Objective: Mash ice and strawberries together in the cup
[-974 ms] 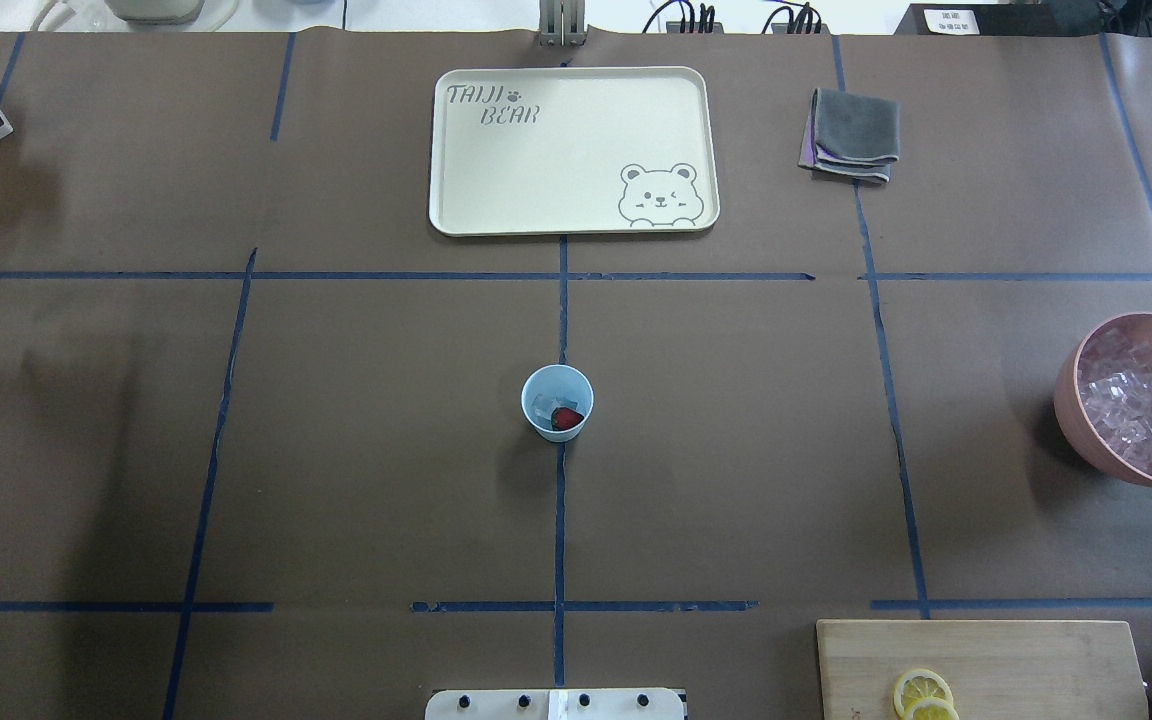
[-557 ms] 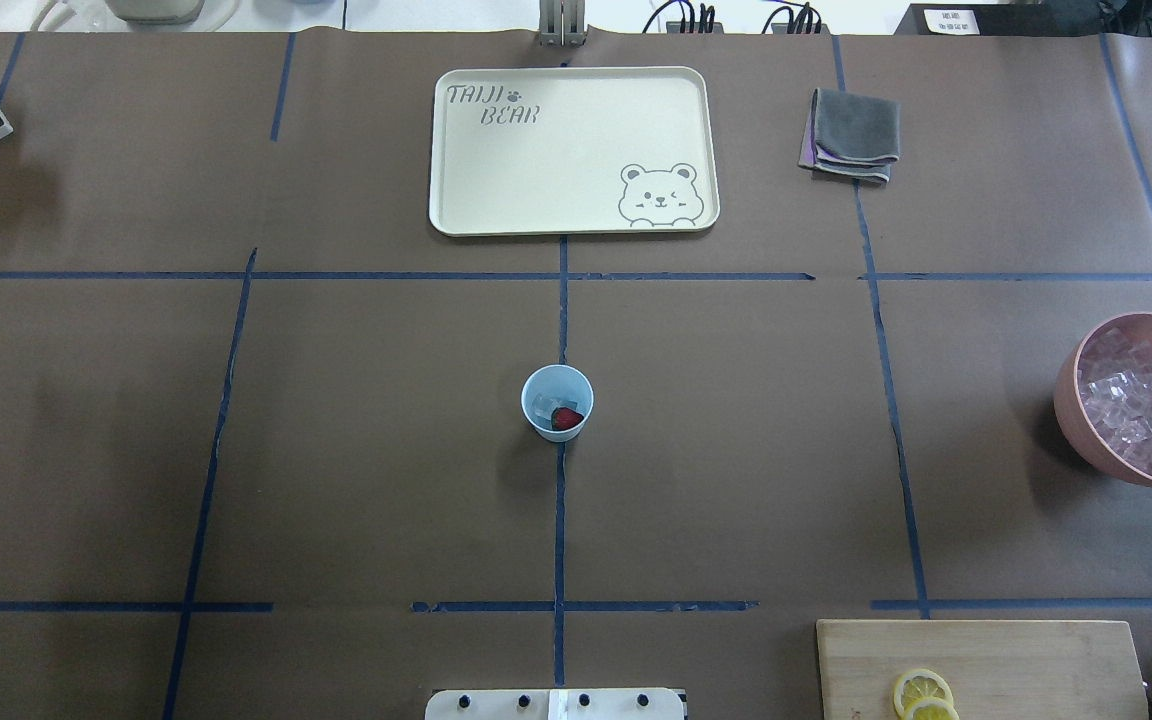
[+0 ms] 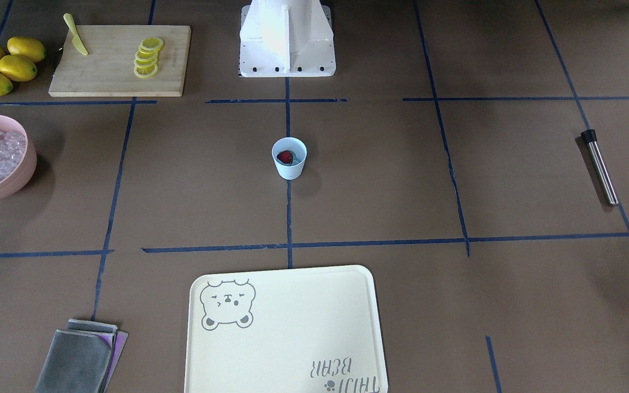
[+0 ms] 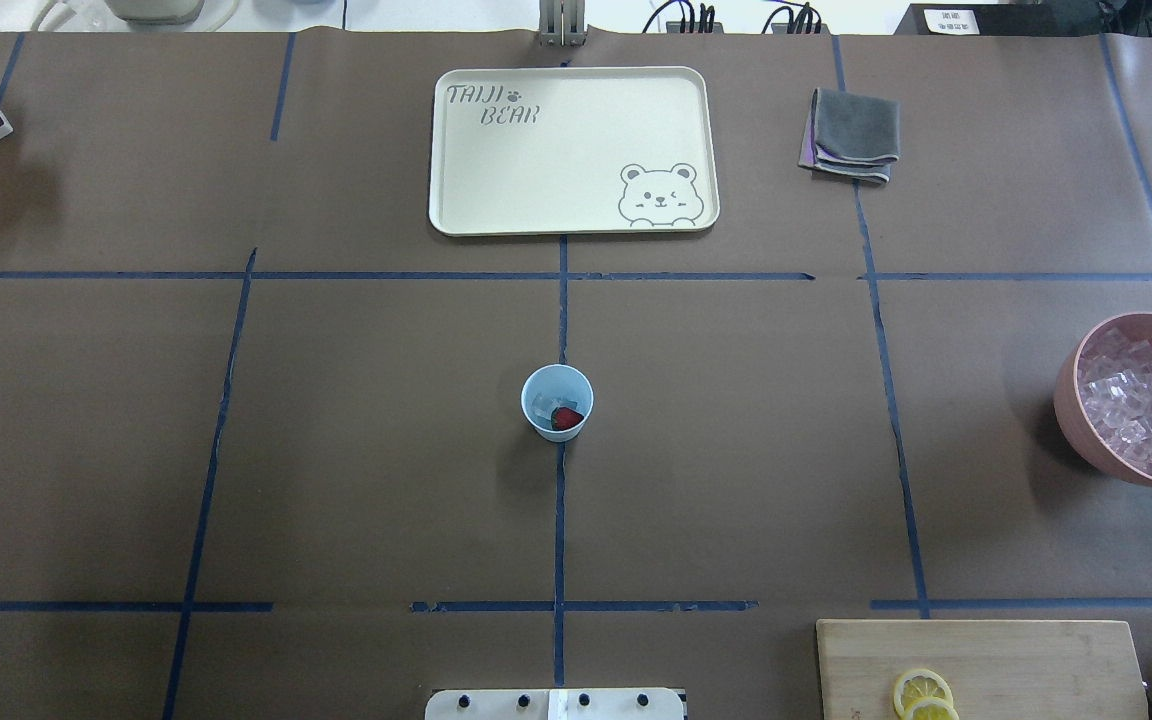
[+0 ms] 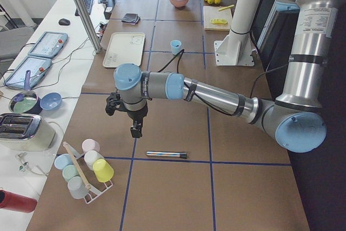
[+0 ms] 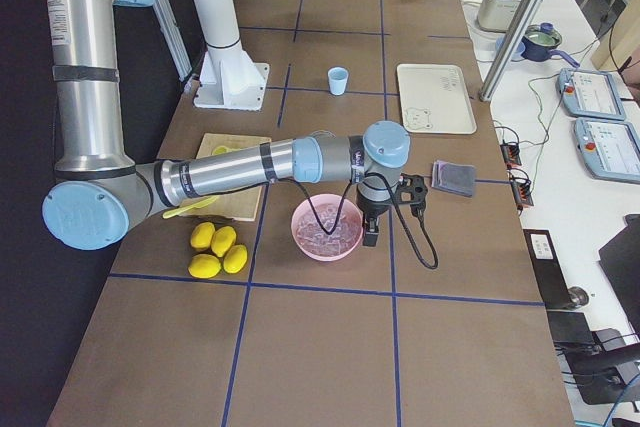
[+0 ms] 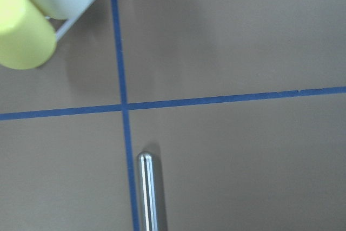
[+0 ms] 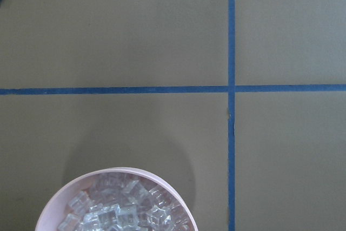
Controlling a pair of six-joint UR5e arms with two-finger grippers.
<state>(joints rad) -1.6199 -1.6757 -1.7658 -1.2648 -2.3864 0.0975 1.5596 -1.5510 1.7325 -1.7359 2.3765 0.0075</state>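
The light-blue cup (image 4: 557,402) stands upright at the table's middle, also in the front view (image 3: 289,158). Inside it lie a dark-red strawberry (image 4: 566,418) and clear ice (image 4: 543,404). A steel muddler (image 3: 599,166) lies flat far to the robot's left; its rounded end shows in the left wrist view (image 7: 147,190). My left gripper (image 5: 136,131) hangs high above the table near the muddler (image 5: 166,155); I cannot tell if it is open. My right gripper (image 6: 371,237) hangs at the pink ice bowl's (image 6: 326,229) edge; I cannot tell its state.
A cream bear tray (image 4: 573,150) lies beyond the cup. Folded grey cloths (image 4: 851,135) lie at the far right. A cutting board (image 3: 120,60) holds lemon slices and a yellow knife, with whole lemons (image 3: 3,65) beside it. A cup rack (image 5: 86,169) stands near the muddler.
A dark part of the left arm at the overhead view's left edge has moved out of that view. The cup and its contents have not moved.
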